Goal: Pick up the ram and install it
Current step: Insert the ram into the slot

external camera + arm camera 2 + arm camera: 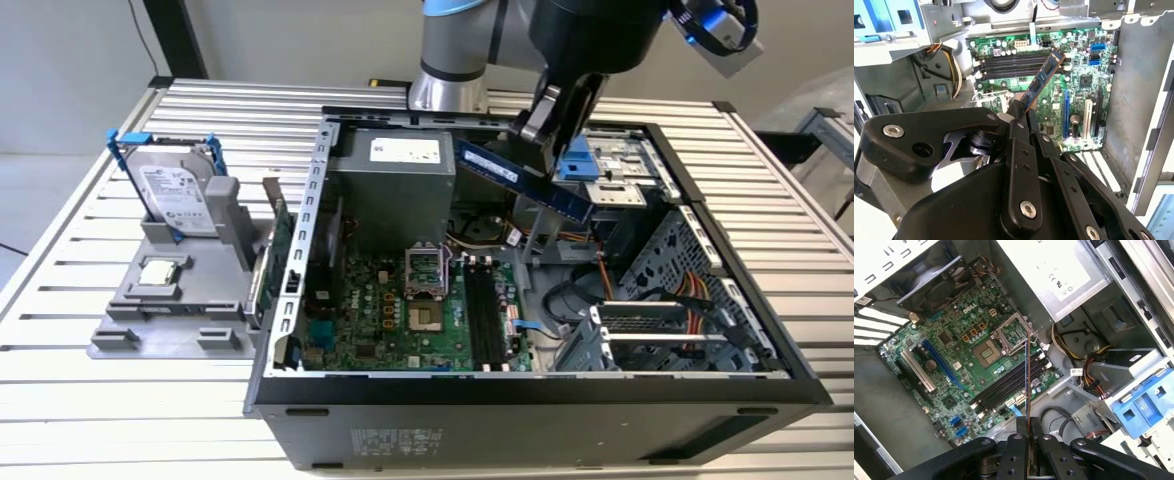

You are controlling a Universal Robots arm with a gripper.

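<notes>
The claw is clenched on the ram, holding it tilted in the air above the open computer case, clear of the motherboard. In the first wrist view, the ram crosses the memory slots.

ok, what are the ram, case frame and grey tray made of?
ram: circuit board, matte, black chips on it.
case frame: likely sheet steel, dull bare grey, punched holes.
grey tray: probably plastic, matte, blocky moulded or printed shapes.
</notes>
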